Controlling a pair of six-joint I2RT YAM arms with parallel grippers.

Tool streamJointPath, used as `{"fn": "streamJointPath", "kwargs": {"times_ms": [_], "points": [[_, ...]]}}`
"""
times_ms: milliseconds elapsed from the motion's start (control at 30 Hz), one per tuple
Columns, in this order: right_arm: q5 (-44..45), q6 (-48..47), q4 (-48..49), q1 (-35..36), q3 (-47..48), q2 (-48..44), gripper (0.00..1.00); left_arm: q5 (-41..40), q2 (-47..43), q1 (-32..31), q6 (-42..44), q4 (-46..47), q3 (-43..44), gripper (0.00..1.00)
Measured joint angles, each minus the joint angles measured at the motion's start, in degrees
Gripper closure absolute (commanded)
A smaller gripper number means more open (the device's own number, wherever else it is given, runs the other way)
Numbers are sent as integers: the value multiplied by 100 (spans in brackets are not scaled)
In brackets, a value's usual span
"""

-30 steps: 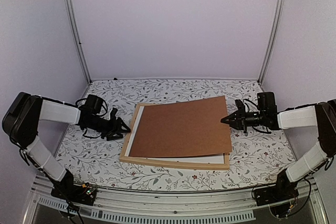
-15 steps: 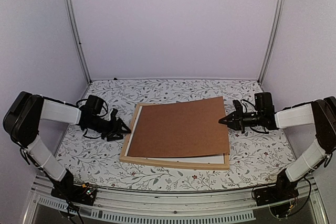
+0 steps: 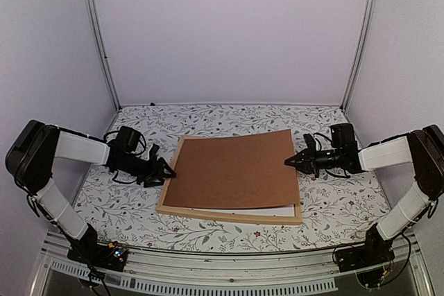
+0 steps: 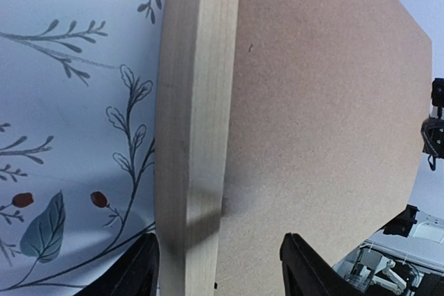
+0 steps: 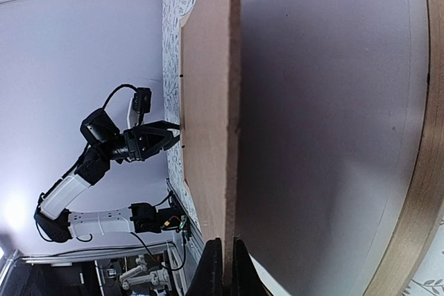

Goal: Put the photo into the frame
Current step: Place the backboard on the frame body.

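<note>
My right gripper [image 3: 290, 161] is pinching the right edge of the brown backing board [image 3: 232, 171], holding it tilted over the frame [image 3: 229, 215]. My left gripper [image 3: 166, 170] is standing open astride the frame's left bar. The photo [image 3: 281, 210] is lying white side up inside the frame.

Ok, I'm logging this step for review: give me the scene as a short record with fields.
frame: flat on the table
backing board: over the frame, right edge raised
white sheet: under the board, showing along its near edge; photo or mat unclear
right gripper: shut on the board's right edge
left gripper: open, astride the frame's left bar
</note>
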Motion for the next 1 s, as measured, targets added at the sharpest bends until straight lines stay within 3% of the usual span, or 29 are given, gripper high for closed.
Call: {"fn": "streamJointPath", "kwargs": {"times_ms": [600, 1000], "points": [[992, -155, -317, 343, -79, 232, 75, -223, 35, -105, -20, 9, 11, 37], [1397, -448, -968, 514, 229, 234, 73, -374, 35, -181, -17, 7, 15, 37]]}}
